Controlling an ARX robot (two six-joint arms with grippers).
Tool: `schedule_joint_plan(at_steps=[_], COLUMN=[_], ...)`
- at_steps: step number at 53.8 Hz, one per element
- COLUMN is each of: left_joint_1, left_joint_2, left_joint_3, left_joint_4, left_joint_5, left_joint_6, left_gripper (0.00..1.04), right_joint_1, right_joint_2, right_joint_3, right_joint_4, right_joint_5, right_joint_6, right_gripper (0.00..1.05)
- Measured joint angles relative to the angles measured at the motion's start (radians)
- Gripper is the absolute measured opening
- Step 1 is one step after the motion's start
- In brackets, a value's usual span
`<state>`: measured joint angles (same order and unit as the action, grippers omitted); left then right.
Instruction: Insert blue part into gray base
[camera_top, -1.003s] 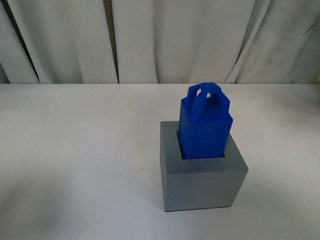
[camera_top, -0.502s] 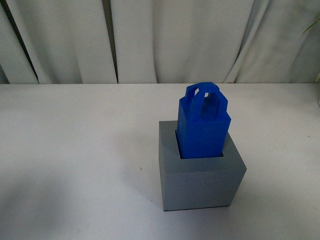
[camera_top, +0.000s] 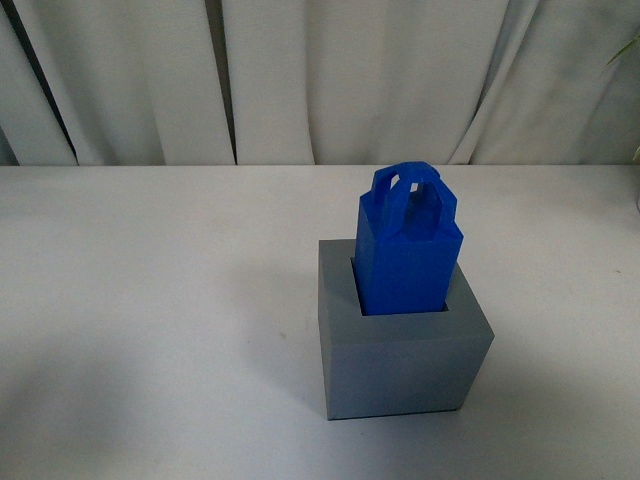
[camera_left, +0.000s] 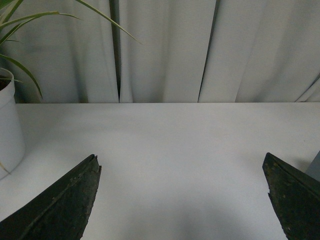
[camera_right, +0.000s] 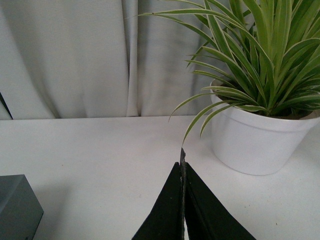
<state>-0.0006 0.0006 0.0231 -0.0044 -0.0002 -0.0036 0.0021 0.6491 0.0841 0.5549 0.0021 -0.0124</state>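
Blue plastic is sitting down in the gray block now, so this looks basically done. The bright blue plastic square block with the arched loop handle (camera_top: 408, 247) stands upright in the square recess of the matte gray cube-shaped base (camera_top: 404, 360), lower end hidden inside the walls, tapered top and handle sticking well out above the rim. Nothing is touching it.

Compared with a second ago, very little has changed: the blue block and the gray cube sit in almost the same spot on the white bench (camera_top: 150, 300), with at most a tiny shift in the front view. That reads as the part settled and staying put on its own, not wobbling or tipping.

Neither arm shows in the front view. The left hand (camera_left: 182, 197) has its two dark fingers (camera_left: 65, 205) spread wide apart over bare bench, holding nothing, with a sliver of gray at the edge of its view. The right hand (camera_right: 183, 200) has its fingers pressed together with nothing between them, pointing toward a white pot with a striped green plant (camera_right: 257, 140); a corner of the gray cube (camera_right: 17, 207) shows off to one side.

Whether the blue block is bottomed out can't be told, since the recess floor is hidden. Best guess is the insertion is complete.
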Motion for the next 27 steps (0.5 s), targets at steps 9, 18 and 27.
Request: schedule_joint_plan(at_steps=[9, 18, 27], left_joint_1=[0.0, 0.0, 0.0], left_joint_2=[0.0, 0.0, 0.0], left_joint_3=[0.0, 0.0, 0.0], left_joint_4=[0.0, 0.0, 0.0], left_joint_5=[0.0, 0.0, 0.0], left_joint_6=[0.0, 0.0, 0.0], left_gripper=[0.99, 0.99, 0.99], right_joint_1=[0.0, 0.0, 0.0], right_joint_2=[-0.083, -0.158, -0.209], right_joint_3=[-0.025, -0.061, -0.079], right_joint_4=[-0.053, -0.084, -0.121], right_joint_5=[0.0, 0.0, -0.001], right_joint_6=[0.0, 0.0, 0.001], right_gripper=[0.02, 0.02, 0.02])
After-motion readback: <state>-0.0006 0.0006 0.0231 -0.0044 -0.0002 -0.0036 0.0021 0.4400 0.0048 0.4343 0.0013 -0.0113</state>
